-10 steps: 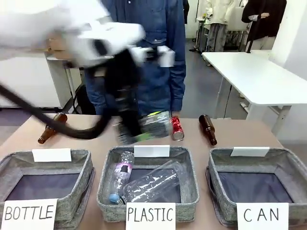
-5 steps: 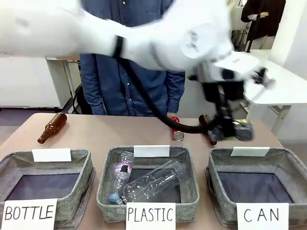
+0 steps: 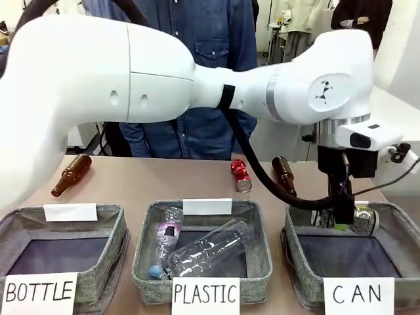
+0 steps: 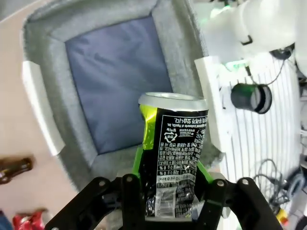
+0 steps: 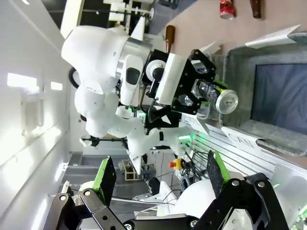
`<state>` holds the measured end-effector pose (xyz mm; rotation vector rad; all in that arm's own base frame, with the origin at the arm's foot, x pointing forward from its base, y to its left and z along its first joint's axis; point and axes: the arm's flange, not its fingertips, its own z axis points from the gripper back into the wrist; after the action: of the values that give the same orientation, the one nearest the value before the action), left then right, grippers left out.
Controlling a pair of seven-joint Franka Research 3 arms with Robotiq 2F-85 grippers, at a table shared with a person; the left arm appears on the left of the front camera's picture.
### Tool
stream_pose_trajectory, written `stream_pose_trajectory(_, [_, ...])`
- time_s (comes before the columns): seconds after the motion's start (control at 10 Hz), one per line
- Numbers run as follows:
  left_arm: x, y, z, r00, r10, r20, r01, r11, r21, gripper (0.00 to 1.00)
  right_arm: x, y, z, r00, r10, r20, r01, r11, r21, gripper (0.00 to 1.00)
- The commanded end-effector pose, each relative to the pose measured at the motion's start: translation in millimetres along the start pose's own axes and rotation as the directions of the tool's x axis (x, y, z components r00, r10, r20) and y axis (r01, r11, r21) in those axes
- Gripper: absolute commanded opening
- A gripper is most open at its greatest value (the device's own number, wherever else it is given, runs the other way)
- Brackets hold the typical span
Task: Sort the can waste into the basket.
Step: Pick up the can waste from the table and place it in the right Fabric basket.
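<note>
Left gripper clamps the dark can, basket directly beneath it, red can well apart. Right gripper gapes wide, empty.

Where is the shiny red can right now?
In the front view, the shiny red dented metal can lies on the brown table, just behind the grey fabric PLASTIC basket and left of a brown glass bottle.

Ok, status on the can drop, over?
Left gripper shut on dark can, above CAN basket. Right gripper open, holding nothing. Red can on table, far side. Nothing blocking the drop.
</note>
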<state>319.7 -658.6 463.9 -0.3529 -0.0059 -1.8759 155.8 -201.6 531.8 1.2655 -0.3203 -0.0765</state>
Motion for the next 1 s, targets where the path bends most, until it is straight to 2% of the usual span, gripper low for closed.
stream_pose_trajectory(0.0, [9.8, 7.4, 16.9, 0.998, 0.018, -0.054, -0.015, 0.998, 0.054, 0.41, 2.3, 4.8, -0.5, 1.0, -0.019, 0.023, 0.019, 1.0, 0.007, 1.0])
stream_pose_trajectory(0.1, [8.6, 6.6, 17.2, 0.999, -0.009, -0.048, 0.011, 0.999, 0.051, 0.75, 2.3, 4.8, -0.5, 1.0, -0.019, 0.023, 0.019, 1.0, 0.007, 1.0])
stream_pose_trajectory(0.2, [8.3, 5.1, 18.3, 0.998, -0.017, -0.058, 0.021, 0.998, 0.055, 0.99, 2.3, 4.8, -0.5, 1.0, -0.019, 0.023, 0.019, 1.0, 0.007, 1.0])
stream_pose_trajectory(0.7, [4.5, 4.1, 20.8, 0.999, -0.007, -0.038, 0.009, 0.999, 0.054, 1.0, 2.3, 4.8, -0.5, 1.0, -0.019, 0.023, 0.019, 1.0, 0.007, 1.0])
stream_pose_trajectory(0.9, [-4.7, -12.3, 34.6, 0.999, 0.007, -0.051, -0.007, 1.0, 0.008, 1.0, 2.3, 4.8, -0.5, 1.0, -0.019, 0.023, 0.019, 1.0, 0.007, 1.0])
